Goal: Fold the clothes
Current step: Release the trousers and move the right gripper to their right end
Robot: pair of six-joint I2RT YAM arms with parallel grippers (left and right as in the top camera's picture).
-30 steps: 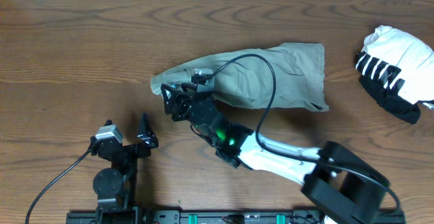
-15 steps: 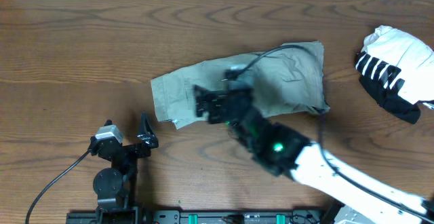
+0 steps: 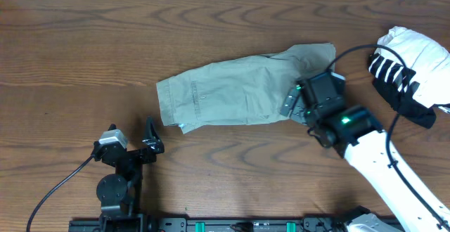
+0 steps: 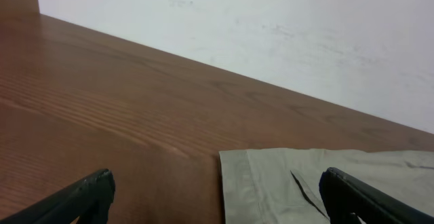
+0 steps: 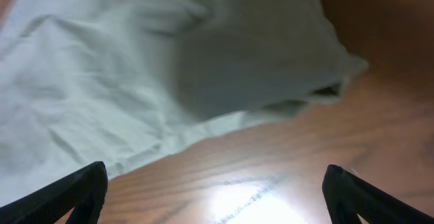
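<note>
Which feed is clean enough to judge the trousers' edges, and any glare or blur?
Overhead: sharp, evenly lit, trousers clear except under the right arm. Left wrist: crisp, only one end of them in frame. Right wrist: cloth smeared soft, bright glare patch on the table below it.

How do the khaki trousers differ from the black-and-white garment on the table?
The trousers are plain khaki-beige; the black-and-white garment is white with black stripes. The trousers lie spread out, fairly flat; the garment is bunched in a heap. The trousers are mid-table; the garment is at the overhead view's right edge. Both are cloth on the wooden table.
</note>
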